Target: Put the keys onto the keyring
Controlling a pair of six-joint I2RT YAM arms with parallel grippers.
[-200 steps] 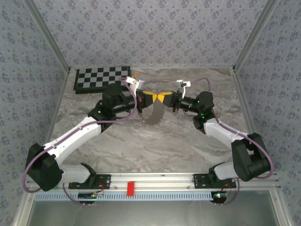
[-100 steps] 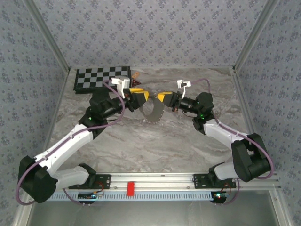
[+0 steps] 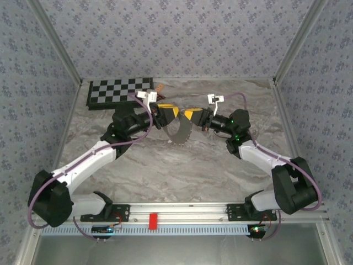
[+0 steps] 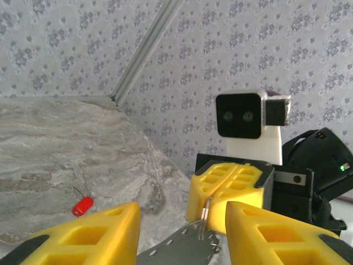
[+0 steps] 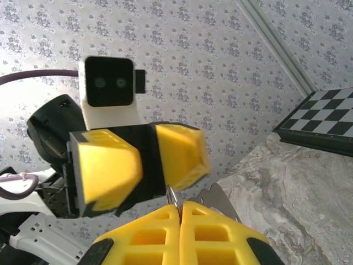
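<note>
My right gripper (image 5: 179,208) is shut on the keyring (image 5: 172,196), a thin silvery loop standing edge-on above its fingertips. A grey perforated plate (image 3: 179,131) hangs from the ring. My left gripper (image 4: 182,216) is open, its yellow fingers (image 4: 94,234) on either side of the ring (image 4: 204,218) without touching it. The two grippers (image 3: 165,113) (image 3: 190,115) face each other above the far middle of the table. The small red key (image 4: 83,206) lies on the marble table, apart from both grippers.
A checkerboard (image 3: 118,91) lies at the far left, with an orange-brown piece (image 3: 160,88) just to its right. A red block (image 3: 153,220) sits on the front rail. Patterned walls close in the table on three sides.
The left gripper was shut tip to tip against the right one. It opened, drew back left, then came in slightly again. The right gripper held still with the ring.
</note>
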